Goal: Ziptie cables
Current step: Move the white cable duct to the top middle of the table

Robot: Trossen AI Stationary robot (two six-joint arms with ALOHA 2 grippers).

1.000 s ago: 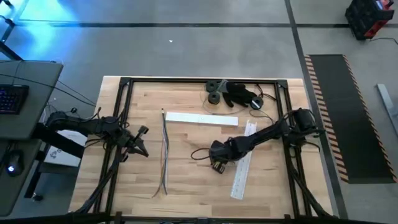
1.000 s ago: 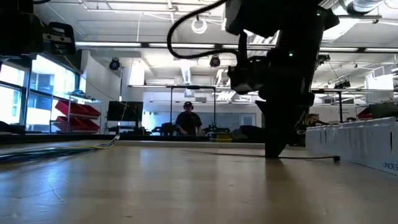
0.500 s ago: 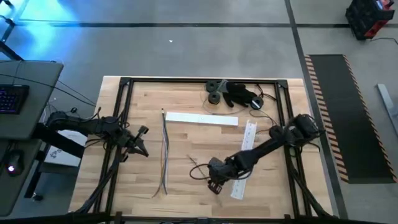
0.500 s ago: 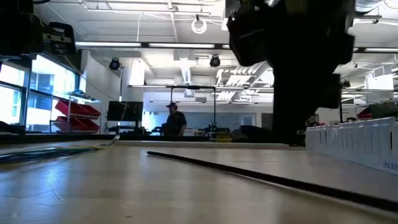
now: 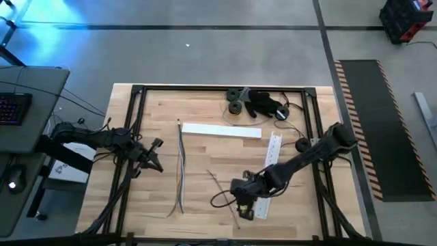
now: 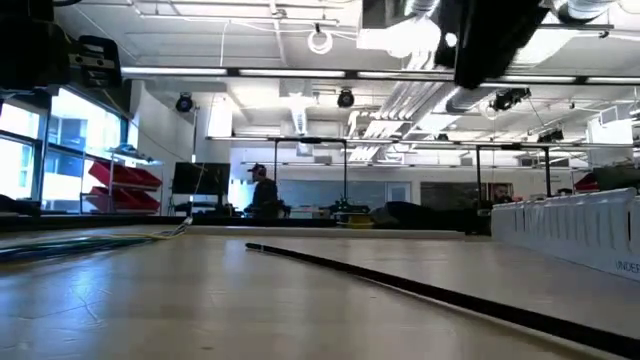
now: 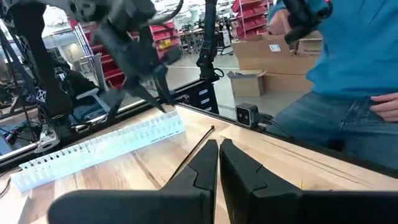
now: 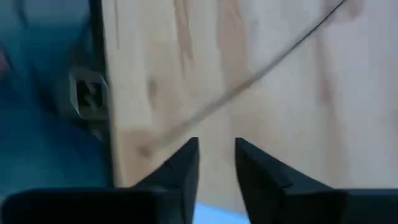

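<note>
We locate the cables (image 5: 181, 167) left of the table's centre, lying as a thin bundle that runs lengthwise from near the far white strip (image 5: 220, 130) toward the near edge, fanning slightly at the near end. Nothing touches them.

We find the left gripper (image 5: 156, 156) at the left side of the wooden table (image 5: 205, 198), just left of the cables and apart from them. In its wrist view its fingers (image 7: 205, 168) are pressed together with only a hairline gap, holding nothing.

We find the right gripper (image 5: 244, 207) reaching across to the near middle of the table, beside the second white strip (image 5: 268, 171). In its wrist view its fingers (image 8: 183, 165) stand slightly parted, with bare wood between them and nothing gripped. A thin dark zip tie lies flat on the table just beside this gripper; in the low view it runs diagonally across the tabletop (image 6: 400, 285).

A dark glove and spools (image 5: 256, 102) sit at the far edge. A person in blue (image 7: 348, 68) sits at the table's near edge.
</note>
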